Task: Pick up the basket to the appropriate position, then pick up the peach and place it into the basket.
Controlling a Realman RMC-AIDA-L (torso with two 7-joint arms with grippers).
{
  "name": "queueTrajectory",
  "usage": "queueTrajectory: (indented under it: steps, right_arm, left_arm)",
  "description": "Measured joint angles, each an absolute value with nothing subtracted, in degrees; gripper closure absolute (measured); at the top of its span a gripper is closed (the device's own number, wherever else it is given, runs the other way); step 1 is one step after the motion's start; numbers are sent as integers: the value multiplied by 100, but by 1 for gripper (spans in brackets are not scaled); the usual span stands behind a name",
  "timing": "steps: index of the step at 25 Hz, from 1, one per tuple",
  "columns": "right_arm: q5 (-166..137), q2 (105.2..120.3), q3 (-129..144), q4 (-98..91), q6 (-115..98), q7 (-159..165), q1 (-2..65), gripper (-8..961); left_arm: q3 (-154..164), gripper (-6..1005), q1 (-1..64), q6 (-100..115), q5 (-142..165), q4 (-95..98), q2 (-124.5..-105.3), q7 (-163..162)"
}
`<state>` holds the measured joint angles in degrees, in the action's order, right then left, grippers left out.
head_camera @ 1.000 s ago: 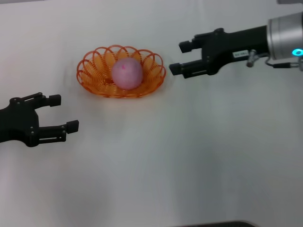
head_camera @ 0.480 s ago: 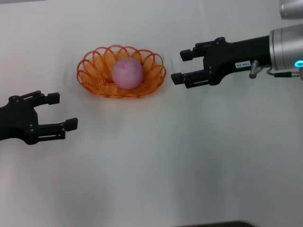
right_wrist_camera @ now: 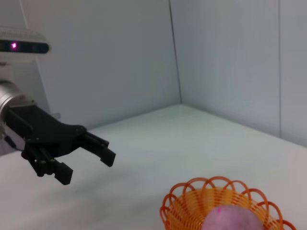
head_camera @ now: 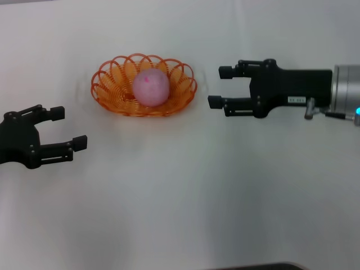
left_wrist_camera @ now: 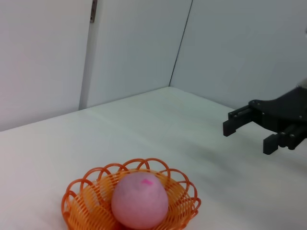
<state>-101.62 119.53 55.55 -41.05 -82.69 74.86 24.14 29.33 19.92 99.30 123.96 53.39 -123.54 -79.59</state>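
White table [head_camera: 185, 197], peach [head_camera: 151, 88] in basket [head_camera: 112, 84], left gripper [head_camera: 66, 128] and right gripper [head_camera: 220, 87] wide, empty.

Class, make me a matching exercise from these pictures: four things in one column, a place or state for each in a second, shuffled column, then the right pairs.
1. peach
2. basket
3. left gripper
4. right gripper

A. open, empty, to the right of the basket
B. stands on the white table
C. lies inside the basket
D. open, empty, nearer the robot than the basket

Pairs: 1-C, 2-B, 3-D, 4-A
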Motion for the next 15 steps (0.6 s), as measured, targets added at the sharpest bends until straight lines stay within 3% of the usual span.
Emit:
queueTrajectory:
  steps: [15]
  right_arm:
    - [-10070,11942,4879,-2910,-8232,6180,2454,187]
  left_arm:
    - [2883,91,2012,9852,12322,5159,-12352,-7776]
